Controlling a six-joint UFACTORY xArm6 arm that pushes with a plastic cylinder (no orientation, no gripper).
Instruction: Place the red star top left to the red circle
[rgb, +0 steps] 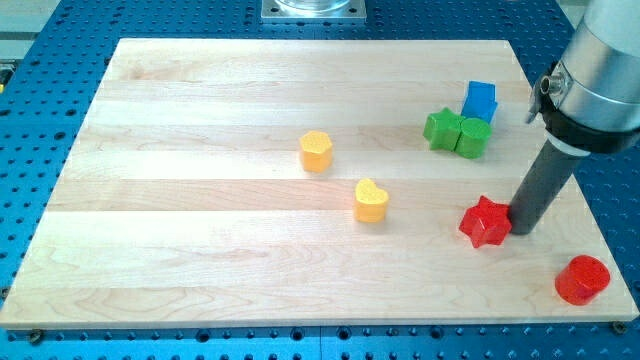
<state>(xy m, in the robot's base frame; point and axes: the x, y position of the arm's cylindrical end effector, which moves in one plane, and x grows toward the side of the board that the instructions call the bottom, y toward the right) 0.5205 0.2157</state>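
Camera view: The red star (486, 222) is seen low on the right part of the wooden board (200, 250), and my tip (520, 230) is set just beside it at the star's three o'clock, touching or all but touching its edge; which of the two cannot be told. No jaws are carried by the rod, so nothing is clasped or released: the block can only be shoved. The red circle (582, 279) lies near the board's lower right corner, at about four o'clock from the star and clearly apart from it.

The star is thus already placed toward ten o'clock of the circle, so the step in hand is judged to be a final trim rather than a long push. If more offset is wanted, the push should be aimed through the star's middle toward ten or eleven o'clock, since an off-centre contact on a pointed shape is likely to spin it aside. Short, slow strokes are advised.

The circle should not be brushed by the rod. The two green blocks (456, 131) and the blue block (480, 99) at twelve o'clock of the star, and the two yellow blocks (371, 200) at nine o'clock, are well apart and need not be disturbed.
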